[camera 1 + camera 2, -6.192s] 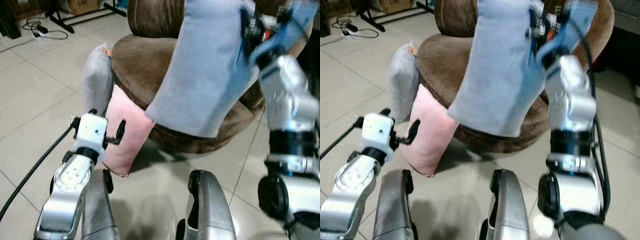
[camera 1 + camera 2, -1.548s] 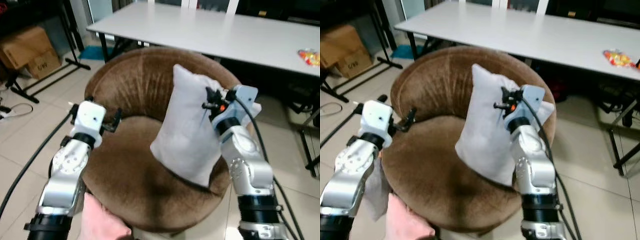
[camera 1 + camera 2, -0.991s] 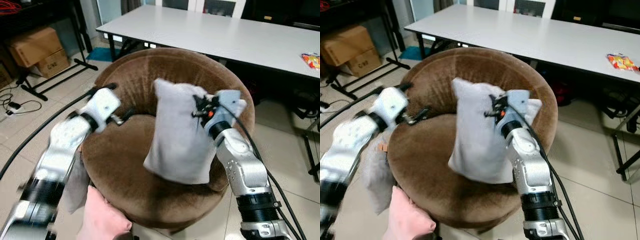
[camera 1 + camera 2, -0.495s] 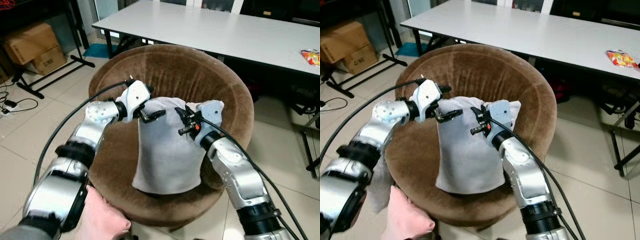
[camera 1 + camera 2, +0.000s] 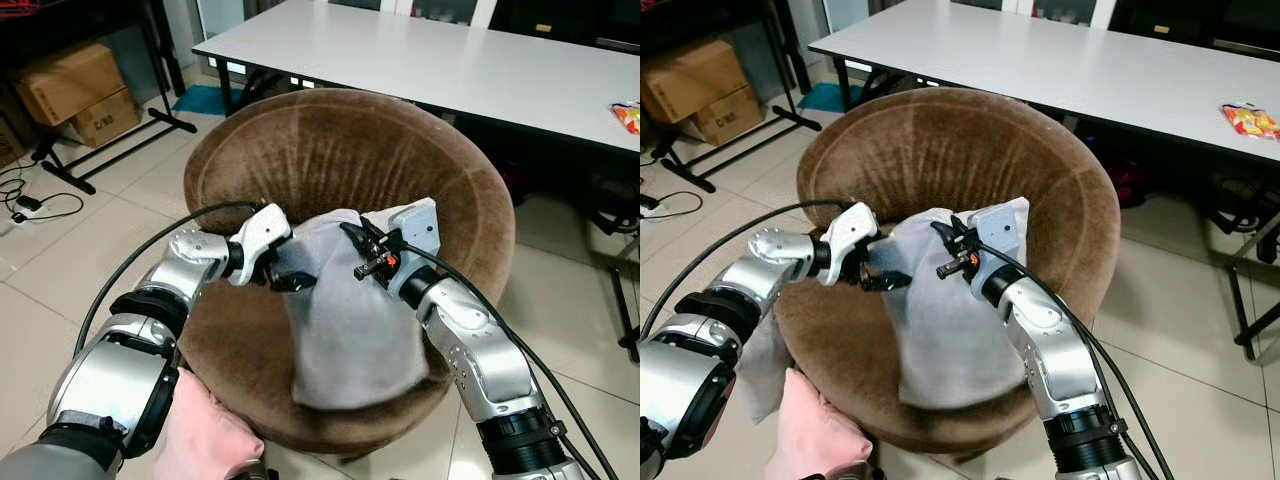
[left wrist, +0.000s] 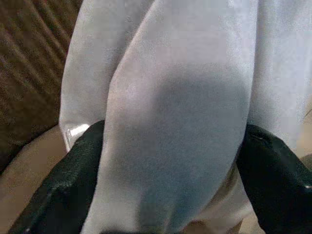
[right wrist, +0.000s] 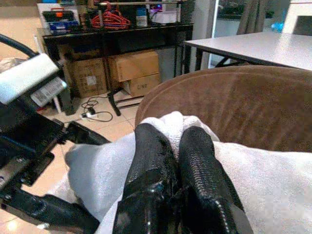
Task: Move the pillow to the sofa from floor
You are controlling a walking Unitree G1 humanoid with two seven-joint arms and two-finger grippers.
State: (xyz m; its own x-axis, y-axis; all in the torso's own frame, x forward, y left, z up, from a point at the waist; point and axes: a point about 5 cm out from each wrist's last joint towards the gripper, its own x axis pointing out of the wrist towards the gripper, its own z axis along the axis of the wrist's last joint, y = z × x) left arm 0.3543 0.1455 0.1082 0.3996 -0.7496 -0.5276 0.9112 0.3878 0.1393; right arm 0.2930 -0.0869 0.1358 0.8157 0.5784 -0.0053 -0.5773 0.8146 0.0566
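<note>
A grey pillow point(image 5: 350, 320) lies slanted on the seat of the round brown sofa point(image 5: 330, 140). My left gripper point(image 5: 288, 278) is at the pillow's far-left corner; in the left wrist view its black fingers point(image 6: 58, 185) sit on either side of a thick fold of the pillow point(image 6: 170, 122), touching it. My right gripper point(image 5: 357, 250) is at the pillow's top edge. In the right wrist view its fingers point(image 7: 151, 161) are pressed together with a bunch of grey cloth point(image 7: 170, 122) pinched at their tips.
A pink pillow point(image 5: 205, 440) and another grey pillow point(image 5: 755, 360) lean against the sofa's near-left side on the tiled floor. A long white table point(image 5: 450, 60) stands behind the sofa. Cardboard boxes point(image 5: 75, 85) and cables point(image 5: 25, 205) are at the far left.
The grey pillow has gone from hanging upright over the seat to lying lower on it. My left gripper has come up to its left corner. The right gripper has risen too.
</note>
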